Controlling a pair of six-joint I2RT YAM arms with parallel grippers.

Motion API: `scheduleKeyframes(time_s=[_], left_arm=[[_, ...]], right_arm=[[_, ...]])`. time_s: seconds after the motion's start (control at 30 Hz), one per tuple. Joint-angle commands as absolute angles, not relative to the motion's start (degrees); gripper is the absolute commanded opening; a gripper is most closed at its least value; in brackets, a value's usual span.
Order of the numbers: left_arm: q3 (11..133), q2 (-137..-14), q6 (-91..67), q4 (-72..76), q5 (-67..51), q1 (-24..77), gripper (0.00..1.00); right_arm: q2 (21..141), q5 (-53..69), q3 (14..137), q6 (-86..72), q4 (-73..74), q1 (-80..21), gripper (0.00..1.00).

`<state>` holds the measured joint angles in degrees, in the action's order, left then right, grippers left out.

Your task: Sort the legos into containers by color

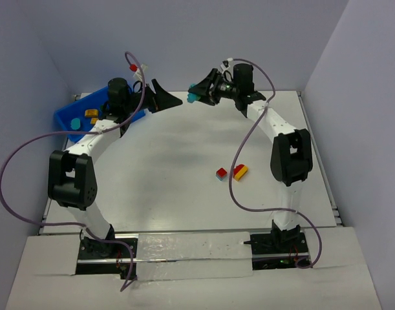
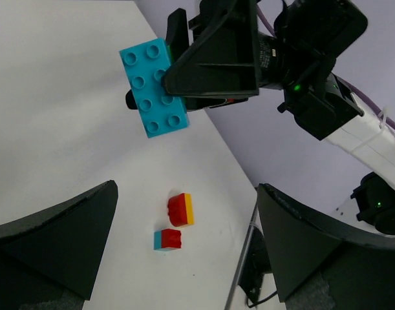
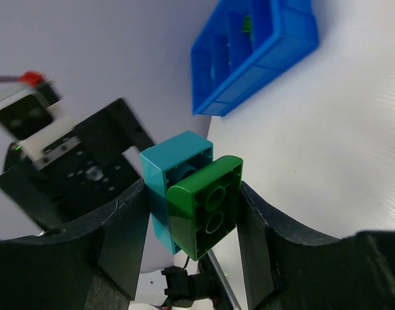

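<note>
Green brick (image 3: pixel 207 210) against teal brick (image 3: pixel 173 169), sides behind right claw (image 3: pixel 194 226)

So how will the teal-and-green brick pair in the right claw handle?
Probably rigid: teal brick and green brick look like hard plastic. Smooth faces may slip in the right claw. Merely stacked, they might separate if pulled.

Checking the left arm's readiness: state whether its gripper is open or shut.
Open: the left gripper has its fingers wide apart, holding nothing.
</note>
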<state>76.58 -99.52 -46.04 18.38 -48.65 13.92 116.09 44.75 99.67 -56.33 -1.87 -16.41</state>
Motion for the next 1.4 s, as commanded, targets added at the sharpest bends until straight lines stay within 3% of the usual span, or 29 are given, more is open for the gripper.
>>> scheduleKeyframes(time_s=[0.0,0.97,1.13,1.27,1.37], left_arm=[[80.2,-100.6,-50.2,22.5,-51.9,14.4,0.99],[80.4,-101.1,-52.9,28.8,-54.5,15.5,0.96],[80.8,-101.6,-53.7,30.1,-54.6,15.5,0.85],[80.9,-102.1,-54.5,31.5,-55.1,15.4,0.6],[81.1,-102.4,-54.7,31.8,-55.3,15.4,0.5]], right_arm=[[108.3,45.4,97.9,-54.8,-10.2,-18.0,0.0],[106.6,46.1,98.7,-45.7,-6.1,-22.5,0.0],[106.9,46.2,99.0,-45.2,-5.5,-22.6,0.0],[107.5,46.7,99.6,-45.1,-5.4,-22.6,0.0],[107.8,47.2,99.9,-45.4,-5.8,-22.7,0.0]])
